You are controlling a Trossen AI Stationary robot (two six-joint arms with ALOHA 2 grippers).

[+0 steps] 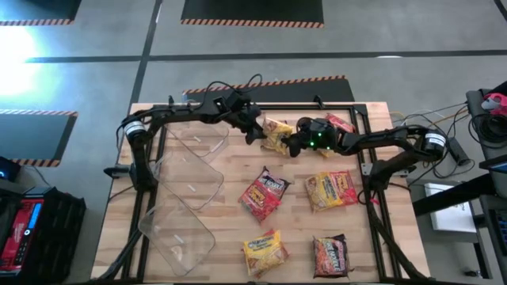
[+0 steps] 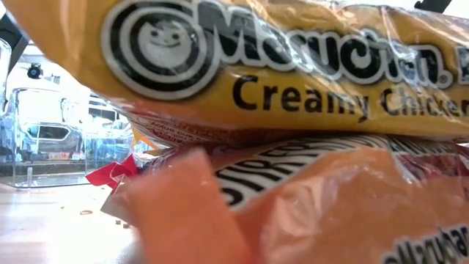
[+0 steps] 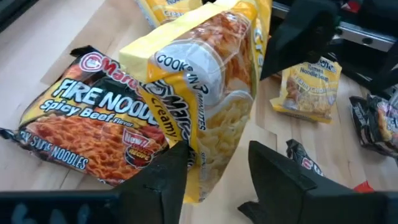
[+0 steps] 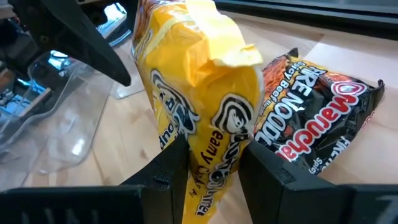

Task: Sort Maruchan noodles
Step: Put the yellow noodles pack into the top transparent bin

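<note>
All three clear bins (image 1: 186, 202) hold nothing; noodle packets (image 1: 264, 195) lie beside them.

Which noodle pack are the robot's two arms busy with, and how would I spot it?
Look at the far middle of the wooden table, where both arms meet. Between the left pincer and right pincer is a yellow Creamy Chicken pack, raised on edge. The other packs all lie flat on the table.

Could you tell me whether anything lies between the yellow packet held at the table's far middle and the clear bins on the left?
Nothing visible does. The yellow packet sits in the right gripper, with the left gripper open around it. Only bare table separates it from the clear bins.
</note>
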